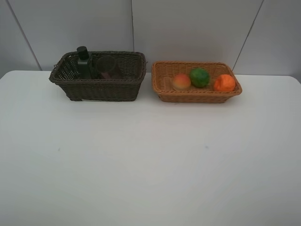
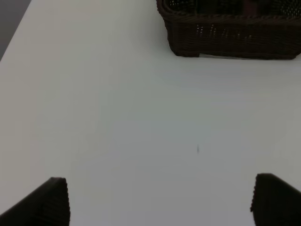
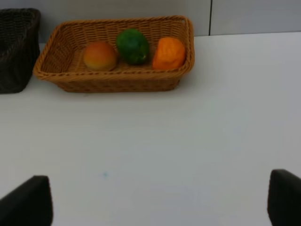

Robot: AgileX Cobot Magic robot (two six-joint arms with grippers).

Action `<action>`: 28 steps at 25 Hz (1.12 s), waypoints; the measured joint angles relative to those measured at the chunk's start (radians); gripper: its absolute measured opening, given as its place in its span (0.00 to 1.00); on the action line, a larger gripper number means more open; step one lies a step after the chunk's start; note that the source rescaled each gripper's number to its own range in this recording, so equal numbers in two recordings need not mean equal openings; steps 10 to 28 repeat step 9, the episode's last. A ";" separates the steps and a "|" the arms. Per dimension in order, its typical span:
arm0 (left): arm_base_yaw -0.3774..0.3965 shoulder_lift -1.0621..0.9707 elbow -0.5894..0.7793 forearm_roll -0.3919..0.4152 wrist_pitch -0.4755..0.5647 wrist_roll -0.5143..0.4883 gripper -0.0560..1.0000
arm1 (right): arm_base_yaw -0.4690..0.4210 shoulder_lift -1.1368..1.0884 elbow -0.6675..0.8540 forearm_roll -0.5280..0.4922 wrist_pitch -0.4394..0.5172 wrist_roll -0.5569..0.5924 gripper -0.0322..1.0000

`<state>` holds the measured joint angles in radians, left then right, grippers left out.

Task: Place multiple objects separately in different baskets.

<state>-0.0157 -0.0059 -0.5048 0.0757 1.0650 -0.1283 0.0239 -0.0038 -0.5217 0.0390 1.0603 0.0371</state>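
High view frontal; wrist views low — sharing baskets [image 1: 96, 77].

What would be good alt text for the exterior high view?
Two wicker baskets stand side by side at the back of a white table: a dark brown basket holding a dark capped bottle and a dark reddish container, and a light orange-brown basket holding a peach, green fruit and orange.
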 joint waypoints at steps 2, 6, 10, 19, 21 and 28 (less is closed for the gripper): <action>0.000 0.000 0.000 0.000 0.000 0.000 1.00 | 0.000 0.000 0.000 0.001 0.000 0.000 1.00; 0.000 0.000 0.000 0.000 0.000 0.000 1.00 | 0.000 0.000 0.000 0.001 0.000 0.000 1.00; 0.000 0.000 0.000 0.000 0.000 0.000 1.00 | 0.000 0.000 0.000 0.001 0.000 0.000 1.00; 0.000 0.000 0.000 0.000 0.000 0.000 1.00 | 0.000 0.000 0.000 0.001 0.000 0.000 1.00; 0.000 0.000 0.000 0.000 0.000 0.000 1.00 | 0.000 0.000 0.000 0.001 0.000 0.000 1.00; 0.000 0.000 0.000 0.000 0.000 0.000 1.00 | 0.000 0.000 0.000 0.001 0.000 0.000 1.00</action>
